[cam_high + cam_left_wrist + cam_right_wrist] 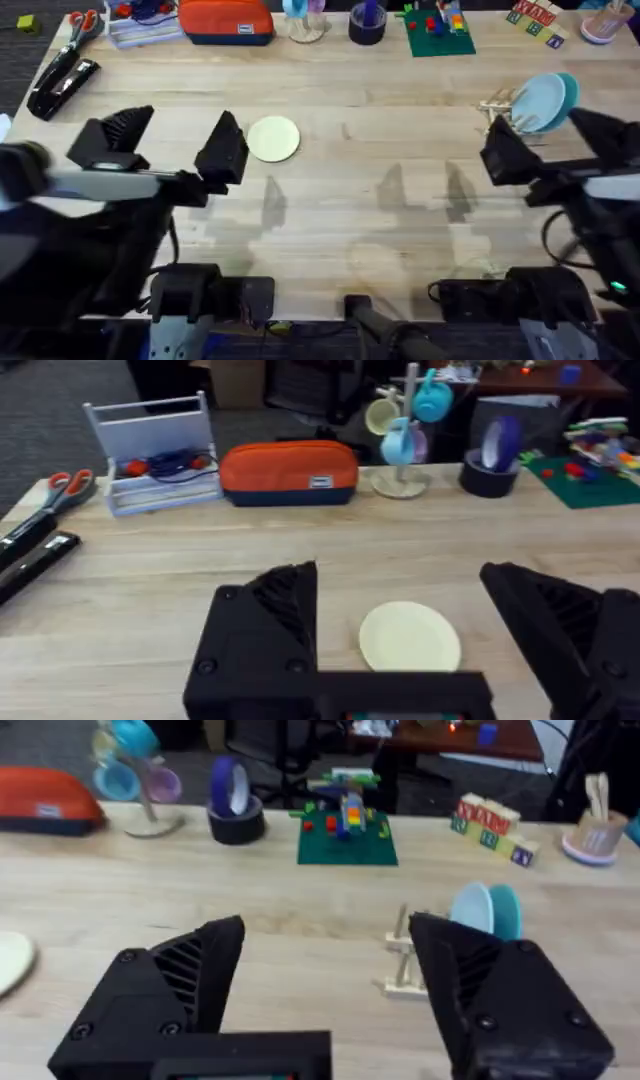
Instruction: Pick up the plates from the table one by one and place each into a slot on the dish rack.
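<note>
A pale cream-yellow plate (272, 138) lies flat on the table (400, 240), left of the middle. My left gripper (176, 140) hovers open just left of it. In the left wrist view the cream plate (410, 638) lies on the wood beyond the open left gripper (400, 582), in line with the gap between its fingers. At the far right stands the small wooden dish rack (498, 106), holding a pale blue plate (538, 102) and a teal plate (569, 88) upright. My right gripper (556, 142) is open and empty, near the rack. In the right wrist view the rack (403, 965) stands just beyond the open right gripper (328, 932).
Along the far edge sit scissors (82, 22), a black stapler (62, 85), an orange pouch (226, 22), a mug tree (403, 430), a tape roll (366, 24), a green brick baseplate (438, 32), letter blocks (535, 22) and a pink cup (603, 24).
</note>
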Motion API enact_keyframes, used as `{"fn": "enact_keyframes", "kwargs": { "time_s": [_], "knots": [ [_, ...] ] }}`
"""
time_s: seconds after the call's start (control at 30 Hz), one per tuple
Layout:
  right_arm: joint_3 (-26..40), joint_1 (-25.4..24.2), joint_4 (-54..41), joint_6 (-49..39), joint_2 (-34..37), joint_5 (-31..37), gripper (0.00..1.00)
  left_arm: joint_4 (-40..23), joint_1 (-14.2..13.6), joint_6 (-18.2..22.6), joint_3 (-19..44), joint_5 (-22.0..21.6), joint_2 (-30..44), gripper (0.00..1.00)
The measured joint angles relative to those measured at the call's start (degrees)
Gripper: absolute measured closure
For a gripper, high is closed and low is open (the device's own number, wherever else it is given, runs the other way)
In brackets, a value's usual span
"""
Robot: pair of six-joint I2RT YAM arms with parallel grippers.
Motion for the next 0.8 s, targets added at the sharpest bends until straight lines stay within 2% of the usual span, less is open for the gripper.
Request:
{"fn": "enact_keyframes", "kwargs": {
  "time_s": [0.13, 0.33, 0.8],
  "knots": [
    [7.33, 0.0, -5.48, -0.31, 2.26, -1.58, 0.01, -4.47, 0.0, 0.0, 7.46, 2.75, 5.43, 0.008],
    [18.12, 0.0, -12.63, -1.47, 9.81, -3.15, 0.01, -12.38, 0.02, 0.0, 18.74, 5.57, 16.63, 0.008],
    [43.64, 0.0, -28.53, -3.24, 36.95, -3.92, 0.01, -31.25, 0.02, -0.4, 46.45, 7.02, 44.5, 0.008]
  ]
}}
